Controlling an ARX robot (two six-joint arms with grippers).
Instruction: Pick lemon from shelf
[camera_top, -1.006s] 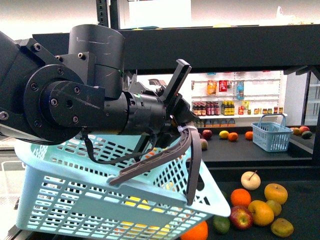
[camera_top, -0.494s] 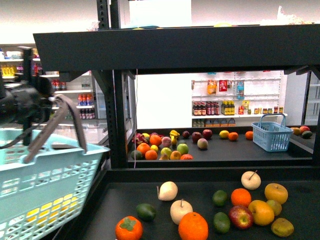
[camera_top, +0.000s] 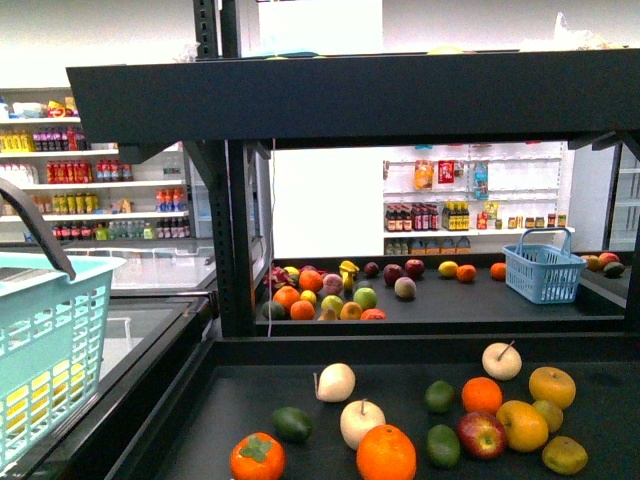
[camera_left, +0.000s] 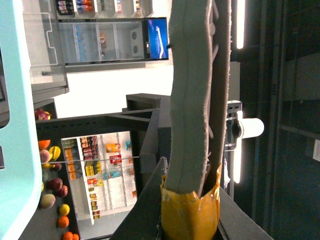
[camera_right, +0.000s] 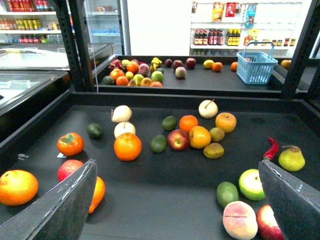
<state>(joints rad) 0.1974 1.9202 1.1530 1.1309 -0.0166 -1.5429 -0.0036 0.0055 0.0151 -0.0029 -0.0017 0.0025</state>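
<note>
The right gripper (camera_right: 177, 200) hangs wide open over the shelf (camera_right: 165, 187), holding nothing. The left gripper (camera_left: 192, 165) is clamped on the basket handle (camera_left: 192, 100), over at 9 o'clock.

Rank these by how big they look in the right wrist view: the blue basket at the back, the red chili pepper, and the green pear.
1. Blue basket, though farthest away.
2. Green pear.
3. Red chili pepper, clearly slimmer than the pear.

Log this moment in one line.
left gripper: shut on basket handle | right gripper: jaws open, empty | lemon: untouched on shelf
</note>
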